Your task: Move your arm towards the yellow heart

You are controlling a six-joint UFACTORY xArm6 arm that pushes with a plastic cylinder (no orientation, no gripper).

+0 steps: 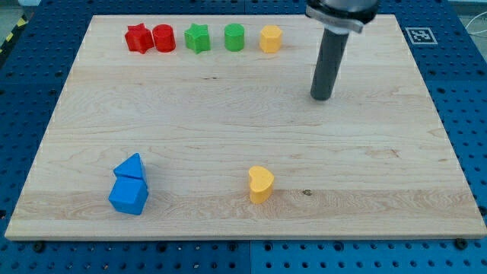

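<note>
The pale wooden board (228,114) carries everything. My tip (322,97), a bare rod with no jaws to spread, stands well apart from the small yellow heart-shaped block (260,183) near the view's bottom; the approach remains undone.

Single high view, angled down over whole wooden board (228,114)

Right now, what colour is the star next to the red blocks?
Green; the green star shows clearly in the camera view.
</note>
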